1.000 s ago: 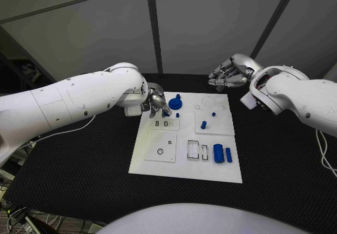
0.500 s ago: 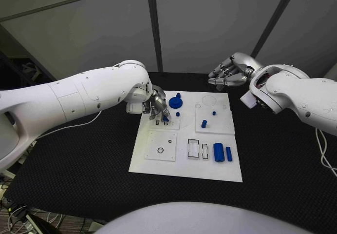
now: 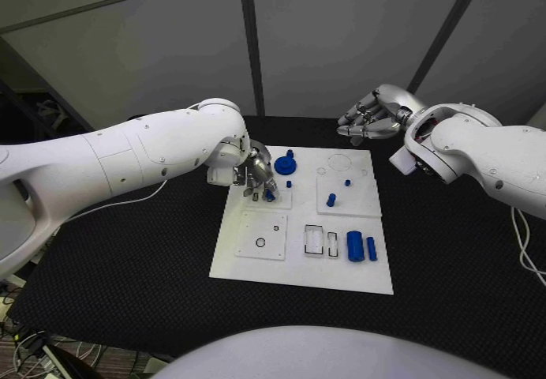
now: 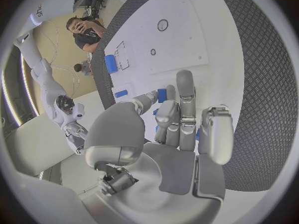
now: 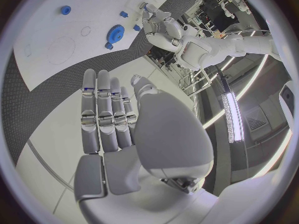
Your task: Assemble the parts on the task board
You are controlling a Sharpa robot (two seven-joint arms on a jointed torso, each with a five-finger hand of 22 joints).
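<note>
My left hand (image 4: 177,134) is brushed silver metal; the task board (image 3: 305,237) looks smooth matt white plastic, the table (image 3: 455,260) coarse black cloth.

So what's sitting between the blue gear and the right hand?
In the head view, only bare task board with a faint circle outline, then black table, separates the blue gear from the right hand.

Left hand (image 3: 255,175) crowds the task board (image 3: 298,272) far-left corner by the blue gear (image 3: 285,166)

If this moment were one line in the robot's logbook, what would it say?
left hand: over task board, fingers at a small blue part | right hand: holds nothing, beyond board | blue gear, blue cylinder: on board
</note>
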